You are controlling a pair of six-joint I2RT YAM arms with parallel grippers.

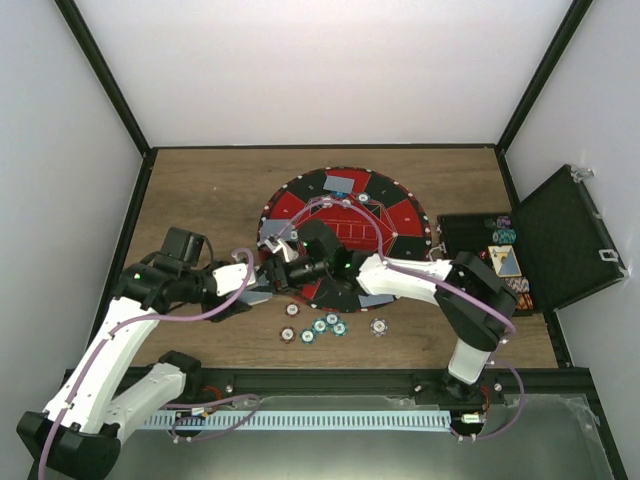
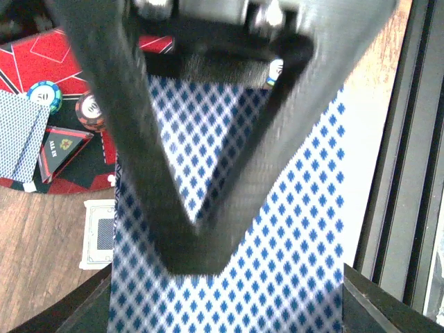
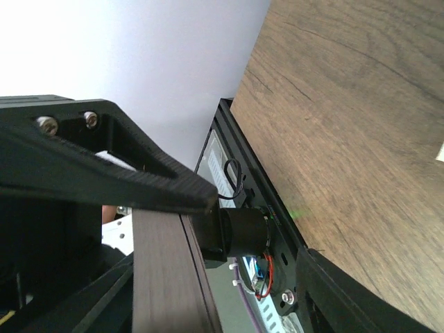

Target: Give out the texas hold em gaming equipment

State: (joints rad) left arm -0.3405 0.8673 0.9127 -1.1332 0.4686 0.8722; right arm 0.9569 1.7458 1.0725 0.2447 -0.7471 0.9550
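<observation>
My left gripper (image 1: 244, 293) is shut on a deck of blue-diamond-backed playing cards (image 2: 291, 250), gripped by its side edges at the near left rim of the round mat (image 1: 400, 215). The right gripper (image 1: 293, 270) reaches in from the right, and one of its black fingers (image 2: 208, 208) lies across the deck's top card. In the right wrist view the deck shows edge-on (image 3: 166, 277) between the right gripper's (image 3: 222, 298) spread fingers, so it is open. A single card (image 2: 100, 234) lies on the wood beside the mat. Red, green and grey chips (image 1: 322, 325) lie on the table in front of the mat.
Cards (image 1: 340, 184) and chips (image 2: 45, 91) lie on the mat. A black hinged case (image 1: 560, 240) stands open at the right, with chips and cards in its tray (image 1: 500, 255). Black frame rails (image 1: 330, 378) line the near edge, and white walls close in the sides.
</observation>
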